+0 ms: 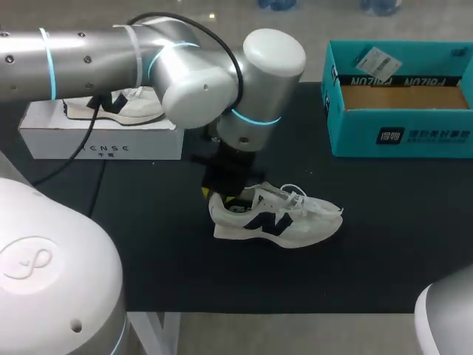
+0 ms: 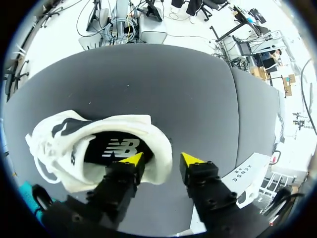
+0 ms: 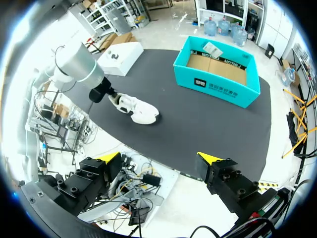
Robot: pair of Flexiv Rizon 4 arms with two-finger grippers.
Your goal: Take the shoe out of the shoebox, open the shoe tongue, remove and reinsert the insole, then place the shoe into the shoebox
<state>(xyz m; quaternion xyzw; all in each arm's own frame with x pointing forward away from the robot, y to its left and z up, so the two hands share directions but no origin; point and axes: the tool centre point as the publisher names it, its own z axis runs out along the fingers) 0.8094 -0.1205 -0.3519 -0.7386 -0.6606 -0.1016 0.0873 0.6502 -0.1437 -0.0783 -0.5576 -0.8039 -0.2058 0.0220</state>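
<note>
One white shoe [image 1: 277, 222] lies on the black table [image 1: 384, 244] with its soft heel wall between the open fingers of the left claw [image 2: 161, 159], one inside, one outside, gripping nothing yet; it looks light and bendy, so pinch that heel rim gently.

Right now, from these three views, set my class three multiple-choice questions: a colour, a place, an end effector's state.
1. What colour is the open shoebox? A teal; B red; C yellow.
2. Where is the shoe at the left end effector? A in the shoebox; B on the black table; C on the floor.
3. The right end effector is: A shut on the shoe; B shut on the shoebox; C open, empty.
Key: 1 A, its walls are teal. 2 B, its sole rests on the table. 3 C, its fingers stand apart, nothing between.
</note>
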